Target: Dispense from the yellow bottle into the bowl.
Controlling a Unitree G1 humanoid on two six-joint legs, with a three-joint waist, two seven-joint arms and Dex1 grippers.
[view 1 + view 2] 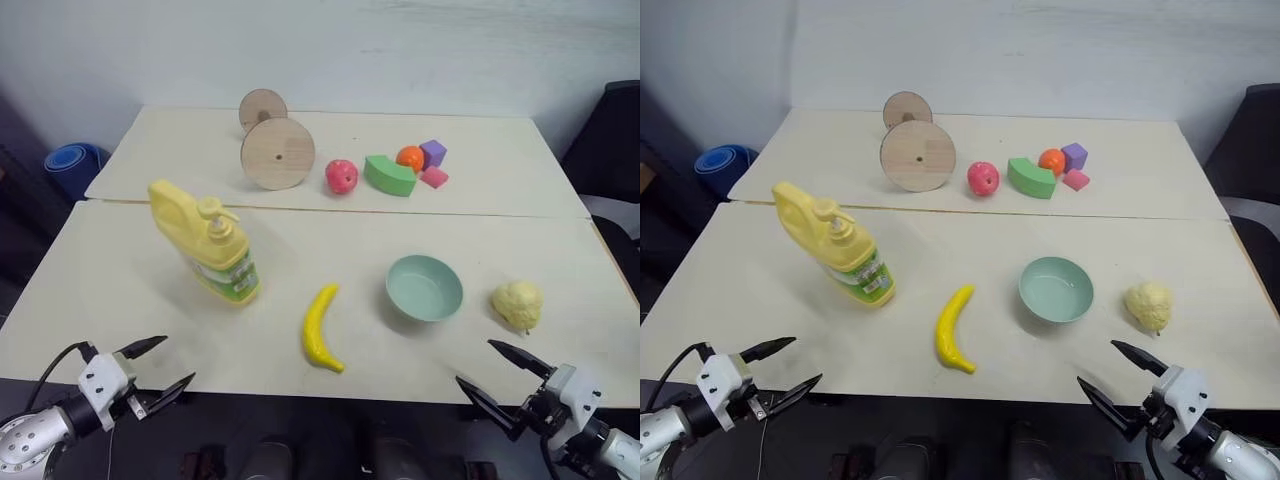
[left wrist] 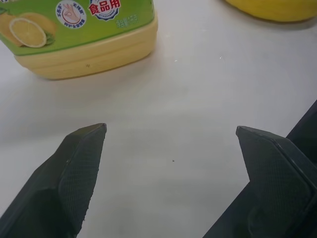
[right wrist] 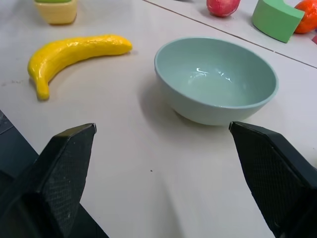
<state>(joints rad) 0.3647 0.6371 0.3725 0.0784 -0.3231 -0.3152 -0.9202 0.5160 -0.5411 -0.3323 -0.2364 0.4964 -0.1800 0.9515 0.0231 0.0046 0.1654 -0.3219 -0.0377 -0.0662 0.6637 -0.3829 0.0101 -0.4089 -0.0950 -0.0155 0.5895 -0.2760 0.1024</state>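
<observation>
The yellow bottle [image 1: 205,240] stands on the near table's left half, with a side handle, a pump top and a green label; its base [image 2: 84,42] shows in the left wrist view. The pale mint bowl [image 1: 424,287] sits right of centre, empty, and is seen close in the right wrist view [image 3: 216,79]. My left gripper [image 1: 160,366] hangs open at the table's front left edge, well short of the bottle. My right gripper [image 1: 490,372] is open at the front right edge, short of the bowl. Neither holds anything.
A banana [image 1: 321,327] lies between bottle and bowl. A pale yellow lumpy object [image 1: 518,303] rests right of the bowl. On the far table stand two wooden discs [image 1: 277,152], a red apple [image 1: 341,176], a green arch block [image 1: 389,175], an orange [image 1: 410,157] and small blocks [image 1: 433,153].
</observation>
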